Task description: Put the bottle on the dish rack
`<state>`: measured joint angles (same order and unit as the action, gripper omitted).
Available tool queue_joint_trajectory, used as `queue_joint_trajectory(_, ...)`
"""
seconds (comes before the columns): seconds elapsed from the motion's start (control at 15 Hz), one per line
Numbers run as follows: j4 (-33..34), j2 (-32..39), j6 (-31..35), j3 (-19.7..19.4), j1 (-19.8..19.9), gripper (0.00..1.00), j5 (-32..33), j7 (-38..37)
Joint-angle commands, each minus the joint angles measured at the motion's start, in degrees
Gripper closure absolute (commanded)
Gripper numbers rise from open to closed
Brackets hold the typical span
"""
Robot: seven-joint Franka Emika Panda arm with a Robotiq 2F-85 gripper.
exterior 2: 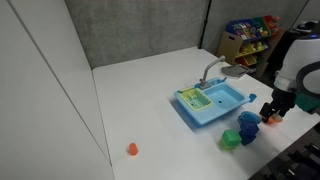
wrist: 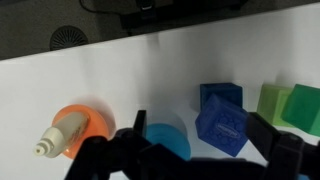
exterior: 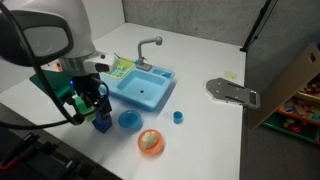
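The bottle is small and cream-white and lies on its side on an orange plate at the left of the wrist view. It also shows on the plate in an exterior view. The yellow-green dish rack forms the side of the light-blue toy sink in both exterior views. My gripper is open and well above the table. A dark blue block stands below it. The bottle lies apart from the gripper, beyond its left finger.
A light-blue round cup sits between the plate and the blue block. Green blocks stand to the right. A small blue cylinder and a grey faucet are near the sink. A grey flat object lies at the table's edge.
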<state>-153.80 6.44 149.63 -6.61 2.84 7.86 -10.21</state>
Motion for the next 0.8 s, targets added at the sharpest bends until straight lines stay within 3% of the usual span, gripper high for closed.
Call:
queue_joint_trajectory(0.0, -2.04, 0.54, 5.16, -0.57, 0.24, 0.00, 0.97, -1.83)
queue_joint_trajectory(0.33, -0.58, 3.16, 8.86, -2.27, 0.12, 0.00, 1.32, -2.98)
queue_joint_trajectory(0.73, 2.76, 4.01, 8.85, -7.20, -0.10, 0.00, 5.01, -6.98)
